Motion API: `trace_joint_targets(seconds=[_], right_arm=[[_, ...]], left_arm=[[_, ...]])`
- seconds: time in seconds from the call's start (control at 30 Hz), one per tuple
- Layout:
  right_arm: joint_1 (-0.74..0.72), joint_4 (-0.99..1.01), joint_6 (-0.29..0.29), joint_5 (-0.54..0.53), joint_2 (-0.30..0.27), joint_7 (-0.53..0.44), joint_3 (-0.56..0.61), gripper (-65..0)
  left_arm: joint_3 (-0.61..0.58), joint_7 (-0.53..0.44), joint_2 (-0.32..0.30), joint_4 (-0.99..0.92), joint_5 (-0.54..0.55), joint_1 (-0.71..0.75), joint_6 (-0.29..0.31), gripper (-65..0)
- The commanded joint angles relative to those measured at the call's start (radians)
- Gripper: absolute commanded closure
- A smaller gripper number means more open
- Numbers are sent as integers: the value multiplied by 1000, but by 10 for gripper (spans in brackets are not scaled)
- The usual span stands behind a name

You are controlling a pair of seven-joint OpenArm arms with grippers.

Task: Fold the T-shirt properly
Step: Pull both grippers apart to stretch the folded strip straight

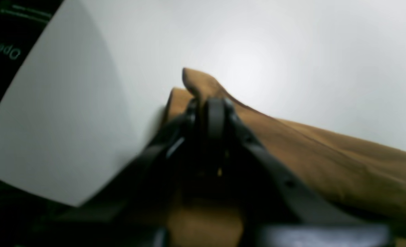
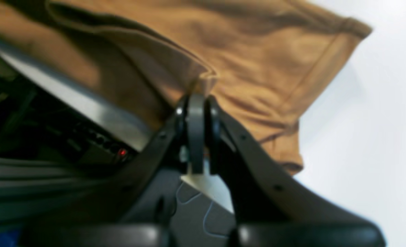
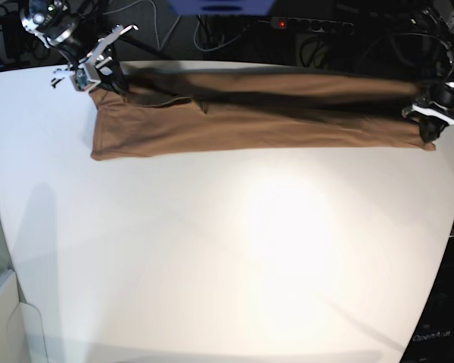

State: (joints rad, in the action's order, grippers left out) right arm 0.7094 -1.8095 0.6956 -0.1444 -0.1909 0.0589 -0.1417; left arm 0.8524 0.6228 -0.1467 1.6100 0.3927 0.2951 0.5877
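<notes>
Clamping shut on a bunched edge of the T-shirt (image 3: 234,113) with the right gripper (image 3: 98,76), at the left of the base view, near the table's (image 3: 227,249) far edge. Hanging down and outward from those closed jaws in the right wrist view: the tan cloth (image 2: 258,68), with a hemmed sleeve drooping to the right of the gripper (image 2: 196,103) and more folds spreading above and to its left. Stretching rightward from that grip as a long, narrow band along the far side of the white table, lower edge lying on the surface, upper edge lifted and blurred. Ending at the left gripper (image 3: 431,121), at the right of the base view, also closed tight on the cloth. Showing in the left wrist view a pinched corner of fabric (image 1: 326,154) poking up just past the closed tips of the gripper (image 1: 215,106), the rest trailing off to its right over the table.
</notes>
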Motion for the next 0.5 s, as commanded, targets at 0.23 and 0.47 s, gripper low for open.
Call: trace_joint_targets(seconds=[0.23, 0.47], right_arm=[[6, -9, 3, -16, -9, -24, 15, -9], [6, -8, 3, -16, -8, -24, 17, -9]], left_arm=[[1, -33, -50, -33, 18, -46, 2, -32], [-66, -31, -70, 6, 19, -64, 2, -32]])
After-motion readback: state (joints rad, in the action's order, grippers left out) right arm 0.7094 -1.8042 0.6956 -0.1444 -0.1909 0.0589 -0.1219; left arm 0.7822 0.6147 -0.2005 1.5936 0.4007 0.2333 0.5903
